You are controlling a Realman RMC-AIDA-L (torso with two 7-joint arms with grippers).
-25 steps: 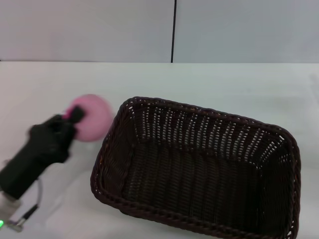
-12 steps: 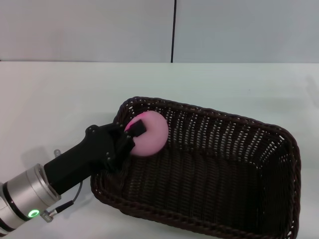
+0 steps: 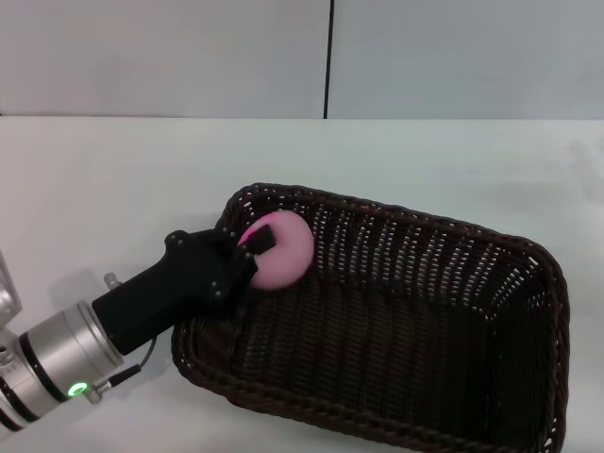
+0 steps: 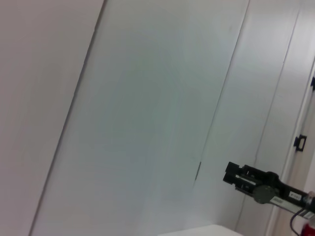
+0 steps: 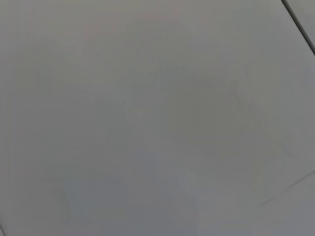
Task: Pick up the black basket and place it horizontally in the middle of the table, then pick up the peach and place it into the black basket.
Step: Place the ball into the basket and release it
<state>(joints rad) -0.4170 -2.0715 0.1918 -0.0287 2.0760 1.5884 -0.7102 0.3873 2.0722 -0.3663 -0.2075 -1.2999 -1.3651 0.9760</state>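
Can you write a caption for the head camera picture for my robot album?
The left end effector holds the peach over the left end of the black basket on the table.

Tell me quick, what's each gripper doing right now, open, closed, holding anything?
Left gripper: closed on the peach, holding it over the left end of the black basket.
Right gripper: holding nothing; whether open or closed cannot be told.

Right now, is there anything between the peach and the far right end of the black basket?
Nothing: in the head view the black basket shows only bare woven floor from the peach, held by the left gripper at its left end, across to the right wall.
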